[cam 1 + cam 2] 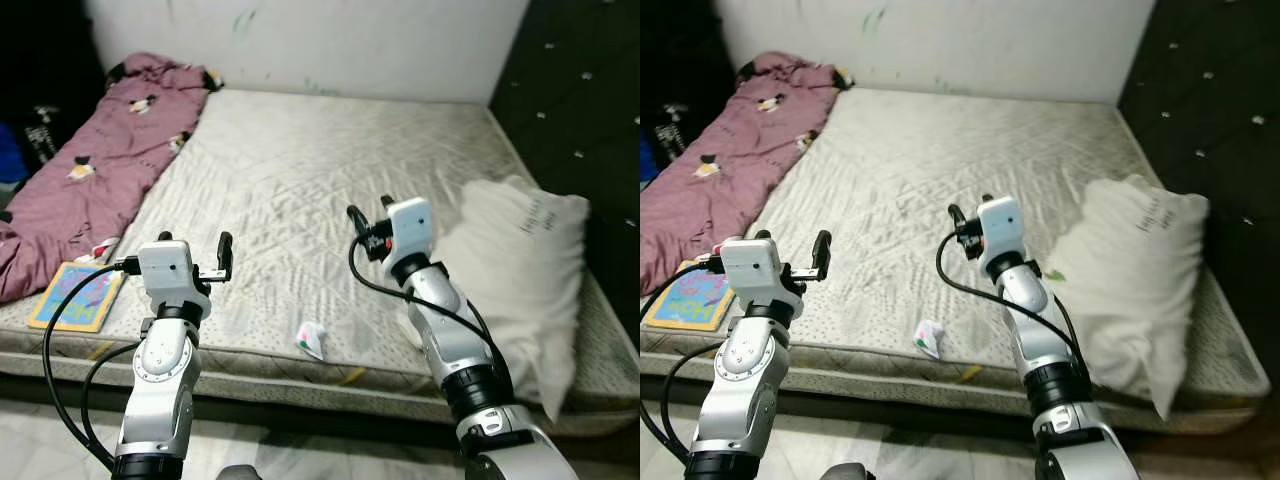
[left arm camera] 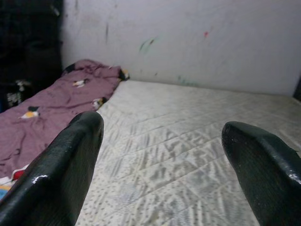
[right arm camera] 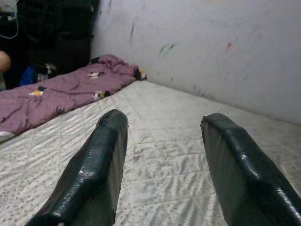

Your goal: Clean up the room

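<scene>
A bare quilted mattress (image 1: 300, 160) lies before me. A purple blanket (image 1: 95, 170) with small cartoon prints is bunched along its left side. At the front left corner lies a colourful book (image 1: 77, 296). A small crumpled wrapper (image 1: 311, 339) sits near the front edge, between my two arms. A white pillow (image 1: 520, 270) rests at the right edge. My left gripper (image 1: 196, 242) hovers open above the front of the mattress, right of the book. My right gripper (image 1: 369, 210) is open too, raised over the mattress just left of the pillow. Both hold nothing.
A black tufted headboard (image 1: 590, 100) runs along the right side. The white wall (image 1: 350, 40) with faint marks stands behind the bed. Dark bags and clothes (image 1: 30, 130) are piled at the far left. Pale floor (image 1: 60, 440) shows below the mattress edge.
</scene>
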Tool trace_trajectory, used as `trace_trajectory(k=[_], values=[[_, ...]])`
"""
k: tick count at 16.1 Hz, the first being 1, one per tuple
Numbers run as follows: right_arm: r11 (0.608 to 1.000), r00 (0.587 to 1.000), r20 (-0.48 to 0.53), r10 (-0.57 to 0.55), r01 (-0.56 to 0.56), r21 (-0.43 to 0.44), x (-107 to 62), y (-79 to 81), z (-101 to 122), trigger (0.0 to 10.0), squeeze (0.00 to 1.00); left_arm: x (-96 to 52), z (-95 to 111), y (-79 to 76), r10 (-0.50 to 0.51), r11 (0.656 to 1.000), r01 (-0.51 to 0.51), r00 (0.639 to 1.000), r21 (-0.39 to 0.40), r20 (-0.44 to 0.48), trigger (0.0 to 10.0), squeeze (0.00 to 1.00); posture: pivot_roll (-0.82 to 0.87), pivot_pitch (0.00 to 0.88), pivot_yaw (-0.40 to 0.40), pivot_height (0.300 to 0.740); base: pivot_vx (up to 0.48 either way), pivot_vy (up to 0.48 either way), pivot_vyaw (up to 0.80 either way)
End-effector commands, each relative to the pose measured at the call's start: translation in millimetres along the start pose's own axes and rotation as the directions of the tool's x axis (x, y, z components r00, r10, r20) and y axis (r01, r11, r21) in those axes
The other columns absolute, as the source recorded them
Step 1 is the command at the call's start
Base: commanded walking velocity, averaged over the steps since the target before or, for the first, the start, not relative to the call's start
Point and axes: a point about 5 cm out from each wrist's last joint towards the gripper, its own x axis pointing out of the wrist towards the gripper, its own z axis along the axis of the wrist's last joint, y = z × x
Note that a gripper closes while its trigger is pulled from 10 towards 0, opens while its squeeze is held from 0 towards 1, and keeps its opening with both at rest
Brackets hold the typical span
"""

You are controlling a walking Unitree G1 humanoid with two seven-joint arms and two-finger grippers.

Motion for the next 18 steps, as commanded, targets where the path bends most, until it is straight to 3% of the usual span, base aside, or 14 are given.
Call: trace_trajectory(k=[1,6,9,13,15,16,18], values=[[1.0,1.0,0.025,0.008,-0.008,-0.004,3.4,1.7,6.3,10.0,0.0,-1.1,1.3,0.5,-0.012,1.0,0.012,1.0,0.008,0.002,10.0,0.0,0.12,0.0,-0.043,0.74,0.307,0.0,0.0],[1.0,1.0,0.025,-0.004,0.004,-0.001,2.9,-0.4,6.1,10.0,0.0,-7.0,-2.8,5.6,0.022,1.0,-0.022,1.0,0.008,-0.015,10.0,0.0,0.13,0.0,-0.056,0.74,0.323,0.0,0.0],[1.0,0.999,0.018,-0.031,0.031,0.002,-2.0,-5.9,2.2,10.0,0.0,-8.0,-3.7,9.0,0.064,0.998,-0.064,0.998,0.023,-0.009,10.0,0.0,0.12,0.0,-0.032,0.74,0.0,0.0,0.0],[0.996,0.996,0.025,-0.091,0.091,0.008,-6.2,-13.4,-0.6,10.0,0.0,-3.0,3.4,16.8,0.151,0.989,-0.151,0.988,-0.011,-0.016,10.0,0.0,0.13,0.0,0.012,0.74,0.0,0.0,0.0],[0.989,0.989,0.033,-0.145,0.145,0.007,-9.5,-20.2,0.4,10.0,0.0,-4.5,10.0,20.9,0.184,0.982,-0.185,0.983,0.027,0.012,10.0,0.0,0.12,0.0,0.033,0.74,0.0,0.0,0.0],[0.977,0.976,0.024,-0.215,0.215,0.005,-17.8,-30.0,-3.7,10.0,0.0,-11.7,10.5,32.5,0.23,0.972,-0.23,0.973,0.048,0.018,10.0,0.0,0.12,0.0,0.048,0.74,0.0,0.0,0.0],[0.969,0.969,-0.002,-0.248,0.248,-0.014,-28.5,-35.9,-12.3,10.0,0.0,-25.2,2.5,48.7,0.3,0.953,-0.299,0.954,0.042,-0.015,10.0,0.0,0.11,0.0,0.055,0.74,0.0,0.0,0.0]])
